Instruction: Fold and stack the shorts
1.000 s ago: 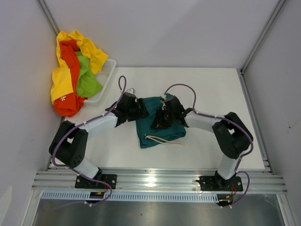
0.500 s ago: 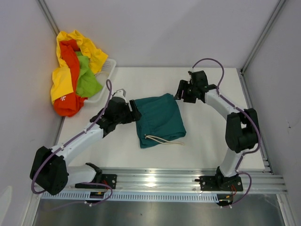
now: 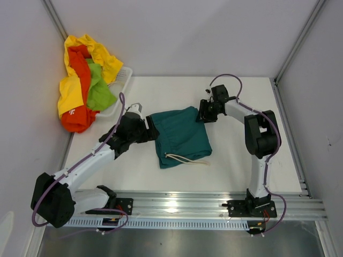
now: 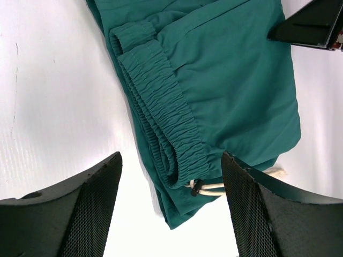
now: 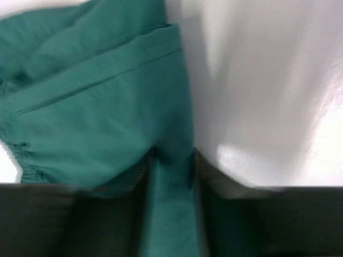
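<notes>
Folded dark teal shorts [image 3: 181, 136] lie mid-table, with the elastic waistband [image 4: 161, 101] on their left side and the pale drawstring [image 3: 187, 159] trailing at the near edge. My left gripper [image 3: 153, 128] hovers open at that left edge; in the left wrist view the left gripper [image 4: 170, 160] has the waistband end between its wide-apart fingers without touching it. My right gripper [image 3: 202, 113] is at the shorts' far right corner. The blurred right wrist view shows the right gripper [image 5: 174, 160] with its jaws narrow and the teal fabric [image 5: 96, 107] filling the gap.
A white basket [image 3: 124, 80] stands at the back left, heaped with yellow [image 3: 69, 91], orange-red [image 3: 80, 69] and lime green [image 3: 99, 93] shorts that spill over its left side. Enclosure walls stand on three sides, and a metal rail [image 3: 177, 206] runs along the near edge.
Both grippers left the top of the teal shorts. The left arm drew back to the left edge. The right arm swung out to the back right, then came in to the far right corner.
</notes>
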`<state>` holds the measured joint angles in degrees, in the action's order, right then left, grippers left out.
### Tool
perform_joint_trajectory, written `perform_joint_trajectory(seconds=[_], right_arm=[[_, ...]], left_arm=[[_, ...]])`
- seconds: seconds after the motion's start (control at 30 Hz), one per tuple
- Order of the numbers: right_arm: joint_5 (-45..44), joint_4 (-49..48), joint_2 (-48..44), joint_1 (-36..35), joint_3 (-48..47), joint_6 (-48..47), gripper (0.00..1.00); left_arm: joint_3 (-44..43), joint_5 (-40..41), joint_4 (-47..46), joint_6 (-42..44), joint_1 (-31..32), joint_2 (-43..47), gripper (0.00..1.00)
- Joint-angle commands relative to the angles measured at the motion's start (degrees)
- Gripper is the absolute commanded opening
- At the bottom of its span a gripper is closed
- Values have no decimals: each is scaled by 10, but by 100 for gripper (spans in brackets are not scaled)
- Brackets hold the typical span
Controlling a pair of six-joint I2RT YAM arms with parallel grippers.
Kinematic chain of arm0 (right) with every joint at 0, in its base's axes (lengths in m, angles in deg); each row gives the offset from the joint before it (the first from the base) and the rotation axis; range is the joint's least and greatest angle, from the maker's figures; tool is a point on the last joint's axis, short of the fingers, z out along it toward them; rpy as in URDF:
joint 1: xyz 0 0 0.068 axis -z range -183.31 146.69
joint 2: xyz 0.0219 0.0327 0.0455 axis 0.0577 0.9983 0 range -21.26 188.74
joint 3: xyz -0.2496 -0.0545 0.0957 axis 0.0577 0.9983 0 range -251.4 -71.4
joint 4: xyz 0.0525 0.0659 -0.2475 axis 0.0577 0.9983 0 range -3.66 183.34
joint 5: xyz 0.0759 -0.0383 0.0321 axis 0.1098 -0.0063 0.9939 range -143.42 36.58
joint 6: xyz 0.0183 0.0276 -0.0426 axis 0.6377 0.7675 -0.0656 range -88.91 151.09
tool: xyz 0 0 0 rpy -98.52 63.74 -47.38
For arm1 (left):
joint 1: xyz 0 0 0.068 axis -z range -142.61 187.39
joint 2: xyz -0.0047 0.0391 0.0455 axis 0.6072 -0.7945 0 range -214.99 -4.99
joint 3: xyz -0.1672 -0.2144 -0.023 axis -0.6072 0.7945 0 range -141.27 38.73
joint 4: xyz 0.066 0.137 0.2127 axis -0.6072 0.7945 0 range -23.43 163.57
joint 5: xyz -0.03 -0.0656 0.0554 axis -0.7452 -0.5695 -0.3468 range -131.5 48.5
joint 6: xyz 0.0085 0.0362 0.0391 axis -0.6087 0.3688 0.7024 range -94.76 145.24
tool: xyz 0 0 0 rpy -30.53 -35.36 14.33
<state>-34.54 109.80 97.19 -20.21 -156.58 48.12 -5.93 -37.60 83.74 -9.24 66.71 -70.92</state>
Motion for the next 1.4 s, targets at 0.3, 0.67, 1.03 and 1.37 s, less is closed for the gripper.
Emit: perform_joint_trajectory(seconds=[0.3,0.67,1.03,1.37], right_arm=[[-3,-109,-237,142,279,156,0],[-248,155,-837,52,486,296,100],[-304,125,-563,-122,353,116,100],[-379,86,-304,-343,216,32,99]], left_arm=[[12,-13,-18,4,-2,12,77],[-2,-7,-35,-10,44,-14,77],[-20,15,-12,-5,49,-12,78],[-30,29,42,13,17,26,80]])
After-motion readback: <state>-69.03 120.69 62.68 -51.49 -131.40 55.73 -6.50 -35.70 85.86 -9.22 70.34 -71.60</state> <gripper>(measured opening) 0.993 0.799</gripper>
